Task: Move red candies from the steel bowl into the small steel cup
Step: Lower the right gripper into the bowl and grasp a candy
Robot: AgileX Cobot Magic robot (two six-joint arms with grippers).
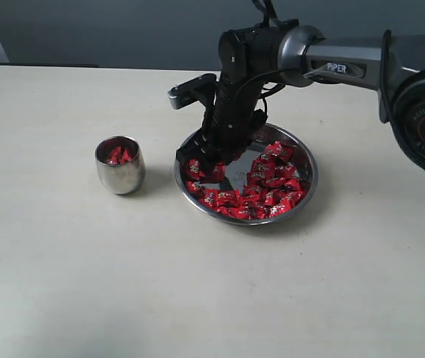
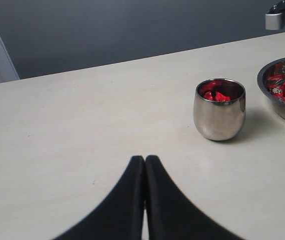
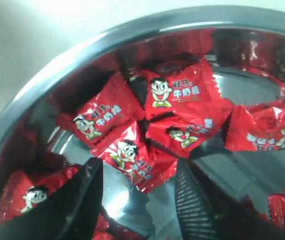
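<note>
Red candies lie in steel bowl, centre-right of frame. Right gripper sits low over bowl's left part, jaws wide, gripping nothing, candies just off its tips. Small steel cup, left of bowl, holds a few candies. Left gripper is closed and empty. Pale table; grey wall.

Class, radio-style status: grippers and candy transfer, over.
Left gripper shut. Right gripper open over red candies in steel bowl. Small steel cup holds some. Nothing blocking.

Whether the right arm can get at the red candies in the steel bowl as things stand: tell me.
Probably yes. The right gripper hangs low inside the steel bowl, jaws open, with red candies lying right below and between them; nothing seems to block the way.
</note>
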